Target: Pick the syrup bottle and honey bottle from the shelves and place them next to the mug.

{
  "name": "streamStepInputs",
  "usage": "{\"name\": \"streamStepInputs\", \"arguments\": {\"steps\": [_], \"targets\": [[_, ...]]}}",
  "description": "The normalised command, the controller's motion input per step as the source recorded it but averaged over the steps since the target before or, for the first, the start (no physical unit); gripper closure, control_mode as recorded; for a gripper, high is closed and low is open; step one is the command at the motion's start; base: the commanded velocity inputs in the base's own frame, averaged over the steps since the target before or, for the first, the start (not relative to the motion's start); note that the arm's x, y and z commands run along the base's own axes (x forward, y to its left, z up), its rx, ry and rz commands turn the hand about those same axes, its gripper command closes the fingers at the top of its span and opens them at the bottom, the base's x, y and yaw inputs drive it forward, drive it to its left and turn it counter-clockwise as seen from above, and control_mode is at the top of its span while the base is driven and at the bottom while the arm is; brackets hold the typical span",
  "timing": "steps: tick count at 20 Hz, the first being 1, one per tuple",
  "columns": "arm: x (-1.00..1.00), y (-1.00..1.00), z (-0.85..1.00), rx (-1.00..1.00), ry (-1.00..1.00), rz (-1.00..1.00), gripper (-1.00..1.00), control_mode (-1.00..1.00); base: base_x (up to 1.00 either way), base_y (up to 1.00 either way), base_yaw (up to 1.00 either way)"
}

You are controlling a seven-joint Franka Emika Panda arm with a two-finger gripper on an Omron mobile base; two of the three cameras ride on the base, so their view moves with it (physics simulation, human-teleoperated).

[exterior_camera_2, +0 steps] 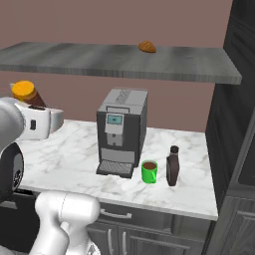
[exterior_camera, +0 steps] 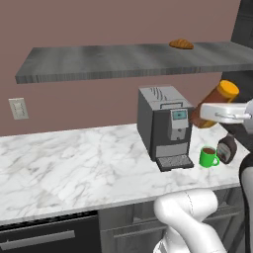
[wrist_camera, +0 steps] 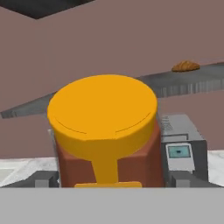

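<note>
My gripper (exterior_camera: 211, 112) is shut on the honey bottle (exterior_camera: 221, 97), an amber-orange bottle with an orange cap, held tilted in the air to the right of the coffee machine and above the counter. In the hand view its cap (wrist_camera: 103, 109) faces the camera between the two fingers (wrist_camera: 43, 178). From the right base view the honey bottle (exterior_camera_2: 27, 94) sits above the white hand (exterior_camera_2: 45, 122). The dark brown syrup bottle (exterior_camera: 227, 148) (exterior_camera_2: 172, 167) stands upright on the counter just right of the green mug (exterior_camera: 208, 156) (exterior_camera_2: 149, 172). The grey shelf (exterior_camera: 133, 59) (exterior_camera_2: 119, 60) runs above.
A grey coffee machine (exterior_camera: 165, 126) (exterior_camera_2: 122, 132) stands on the white marble counter (exterior_camera: 74, 168), just left of the mug. A brown pastry (exterior_camera: 181, 44) (exterior_camera_2: 147, 47) lies on the shelf. A dark tall cabinet (exterior_camera_2: 236, 124) bounds the counter's right end.
</note>
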Motion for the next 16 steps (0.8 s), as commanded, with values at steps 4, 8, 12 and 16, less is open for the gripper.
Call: {"name": "streamStepInputs", "arguments": {"steps": [4,8,12,16], "targets": [[-0.17,-0.48,-0.02,0.00,0.25,-0.21,1.00,-1.00,0.00,0.00,0.00],[-0.06,-0.37,-0.04,0.00,0.33,-0.29,1.00,-1.00,0.00,0.00,0.00],[-0.04,-0.29,-0.10,0.00,0.31,-0.31,1.00,-1.00,0.00,0.00,0.00],[-0.10,-0.21,-0.23,0.00,0.21,-0.30,1.00,-1.00,0.00,0.00,0.00]]}}
